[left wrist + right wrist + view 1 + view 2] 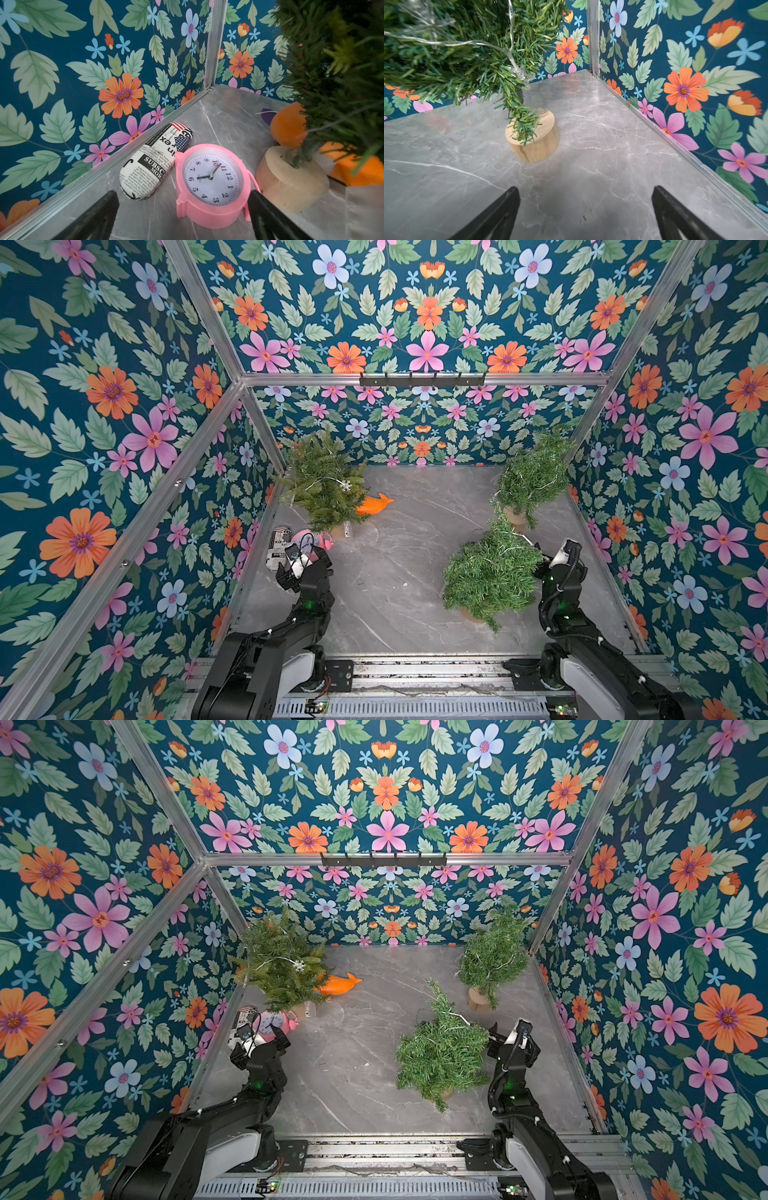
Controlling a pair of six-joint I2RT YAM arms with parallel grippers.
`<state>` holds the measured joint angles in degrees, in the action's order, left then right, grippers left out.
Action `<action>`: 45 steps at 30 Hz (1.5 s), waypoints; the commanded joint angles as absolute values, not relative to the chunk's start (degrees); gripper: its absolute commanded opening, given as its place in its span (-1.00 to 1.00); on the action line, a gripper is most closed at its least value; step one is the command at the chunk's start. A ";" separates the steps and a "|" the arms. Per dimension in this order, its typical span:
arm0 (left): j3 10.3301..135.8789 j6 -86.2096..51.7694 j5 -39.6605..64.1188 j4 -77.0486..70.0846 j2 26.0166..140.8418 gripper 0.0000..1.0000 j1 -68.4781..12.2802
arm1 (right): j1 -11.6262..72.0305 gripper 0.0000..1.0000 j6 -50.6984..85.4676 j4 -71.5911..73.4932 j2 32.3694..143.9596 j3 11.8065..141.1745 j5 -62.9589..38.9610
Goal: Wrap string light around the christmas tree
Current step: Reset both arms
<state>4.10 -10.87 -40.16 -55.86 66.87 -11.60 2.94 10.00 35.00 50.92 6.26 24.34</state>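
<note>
A small green christmas tree (492, 572) (442, 1052) stands front right, with a clear string light (521, 538) (455, 1017) draped near its top. My right gripper (542, 560) (492, 1040) is open beside the tree's right edge, level with its upper branches. In the right wrist view my right gripper (585, 187) holds nothing over bare table. That view faces another tree on a wooden base (533, 137), whose string light (467, 42) ends in a star (525, 78). My left gripper (309, 553) (184, 192) is open above a pink clock (212, 182).
Two more trees with lights stand at the back left (324, 485) and back right (534, 472). An orange toy (374, 504) lies by the back left tree. A newspaper-print case (153, 162) lies along the left wall beside the clock. Floral walls enclose the grey marble table (395, 572).
</note>
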 commanded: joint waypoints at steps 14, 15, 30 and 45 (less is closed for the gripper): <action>8.12 -1.09 -29.96 -78.04 83.05 0.98 -8.39 | -2.29 0.99 11.05 53.25 73.83 11.41 16.07; 7.88 -1.56 -29.31 -79.89 84.44 0.98 -7.77 | -2.49 0.99 10.99 53.20 74.05 11.83 15.66; 9.85 -1.53 -16.24 -83.25 92.36 0.99 -3.38 | -2.79 0.99 7.68 61.16 83.12 13.20 9.27; 15.55 -1.66 -16.13 -71.94 92.08 0.99 -3.25 | -2.15 0.99 7.03 56.05 82.88 15.44 9.49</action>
<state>15.42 -2.17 -16.47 -72.31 92.07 -3.33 -2.20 8.43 55.09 82.85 15.25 9.23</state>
